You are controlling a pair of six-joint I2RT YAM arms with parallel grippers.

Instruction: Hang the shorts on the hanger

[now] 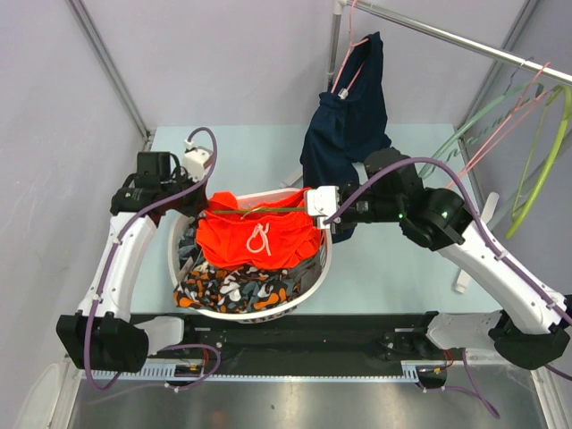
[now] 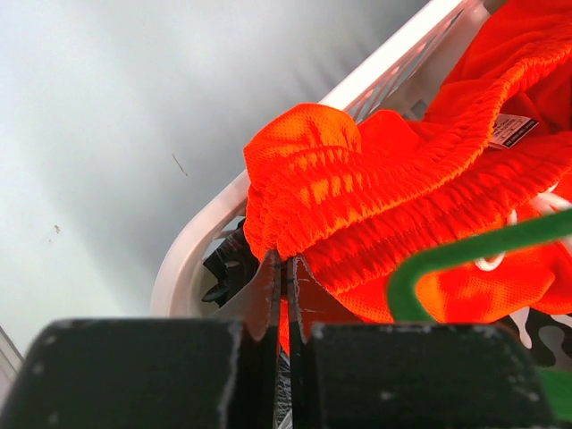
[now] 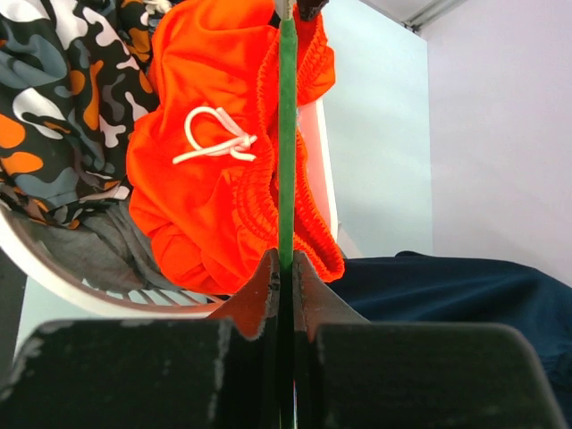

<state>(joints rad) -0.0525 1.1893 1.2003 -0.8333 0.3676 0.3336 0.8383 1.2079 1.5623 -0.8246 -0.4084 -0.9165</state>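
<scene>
The shorts (image 1: 259, 237) are shown in the white basket (image 2: 192, 250), the waistband pinched at the basket's left rim by the fully closed left tool (image 2: 284, 265). The hanger (image 3: 287, 134), across the basket's far side, is clamped by the closed right tool (image 3: 287, 261).

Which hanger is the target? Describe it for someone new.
Start at the white laundry basket. Across the orange shorts on top runs a thin dark green hanger, pinched by the right gripper. Pink hangers and lime-green hangers hang on the rail instead.
</scene>
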